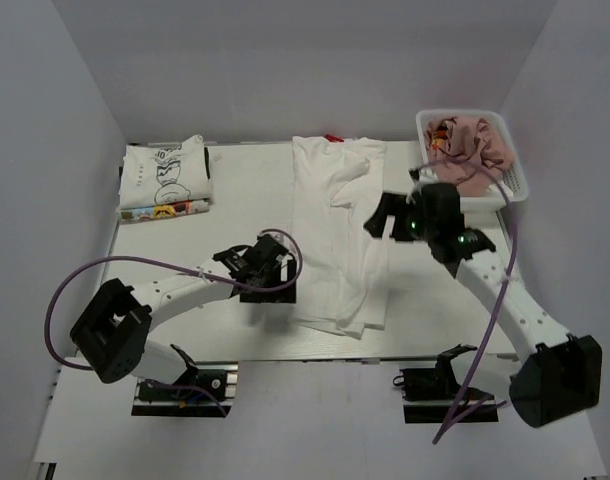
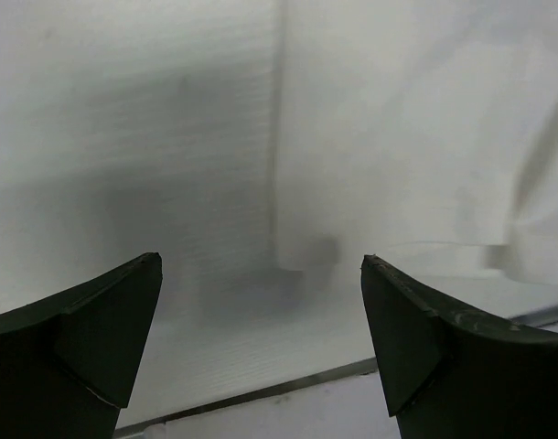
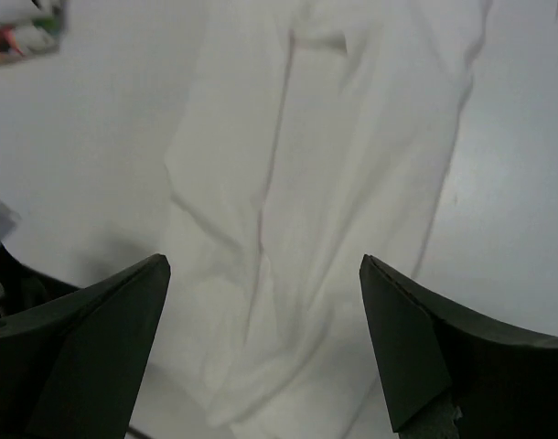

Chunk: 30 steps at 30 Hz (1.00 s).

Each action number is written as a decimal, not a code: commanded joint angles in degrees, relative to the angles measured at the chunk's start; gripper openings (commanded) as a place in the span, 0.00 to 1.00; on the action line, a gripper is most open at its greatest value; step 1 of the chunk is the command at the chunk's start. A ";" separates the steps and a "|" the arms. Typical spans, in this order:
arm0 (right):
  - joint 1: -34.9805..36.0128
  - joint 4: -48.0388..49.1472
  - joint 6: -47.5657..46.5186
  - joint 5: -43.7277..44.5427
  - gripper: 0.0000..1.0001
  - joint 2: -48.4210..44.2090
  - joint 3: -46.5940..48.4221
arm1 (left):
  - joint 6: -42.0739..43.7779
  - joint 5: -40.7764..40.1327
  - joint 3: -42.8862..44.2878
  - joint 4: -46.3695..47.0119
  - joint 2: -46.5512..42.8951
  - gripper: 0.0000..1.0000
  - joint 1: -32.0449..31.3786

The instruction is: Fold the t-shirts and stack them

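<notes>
A white t-shirt (image 1: 337, 235) lies folded into a long strip down the middle of the table, a bit of red showing at its far end. It also shows in the left wrist view (image 2: 416, 137) and the right wrist view (image 3: 306, 201). A folded white t-shirt with a black cartoon drawing (image 1: 165, 177) lies at the far left. A dusty-pink t-shirt (image 1: 472, 143) is bunched in the white basket (image 1: 516, 185). My left gripper (image 1: 282, 262) is open and empty, low beside the strip's left edge. My right gripper (image 1: 383, 217) is open and empty above the strip's right side.
The white lattice basket stands at the far right corner. Grey walls close in the table on the left, back and right. The table's front edge (image 2: 261, 395) runs just below my left gripper. Purple cables loop off both arms.
</notes>
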 commanded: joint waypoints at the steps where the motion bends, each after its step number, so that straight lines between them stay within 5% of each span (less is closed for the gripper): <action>1: 0.01 -3.41 9.01 -2.25 0.90 -6.66 -14.81 | -5.37 -1.79 -5.25 2.91 -2.57 1.00 1.57; 6: 2.03 -7.00 13.84 -8.61 0.90 -14.69 -26.09 | -5.37 5.87 -9.73 11.36 -1.44 1.00 2.18; 11: 2.65 -9.22 14.99 -8.25 0.90 -15.77 -31.72 | -4.85 11.94 -12.98 17.95 -0.64 0.77 1.66; 16: 3.08 -5.18 17.19 -11.07 0.90 -12.34 -35.41 | -4.85 11.95 -13.52 16.65 2.95 0.68 1.13; 20: 3.35 -3.42 17.71 -11.16 0.90 -9.88 -37.61 | -4.85 14.05 -13.52 16.12 5.24 0.50 1.13; 23: 3.61 -1.84 18.50 -12.47 0.71 -8.12 -38.75 | -5.46 14.67 -13.52 14.28 4.55 0.42 1.13; 24: 3.96 -1.05 18.77 -13.70 0.46 -7.77 -39.02 | -5.46 14.67 -14.04 13.75 4.02 0.39 1.13; 26: 4.40 -0.69 19.38 -14.67 0.23 -7.77 -39.81 | -5.99 14.67 -14.58 13.13 2.62 0.34 0.61; 27: 4.49 -2.00 19.47 -15.02 0.00 -8.55 -39.99 | -5.99 14.67 -15.19 12.60 1.13 0.29 0.60; 30: 5.28 -5.69 19.21 -14.24 0.00 -11.36 -40.34 | -5.99 16.51 -15.72 10.67 -1.33 0.18 0.60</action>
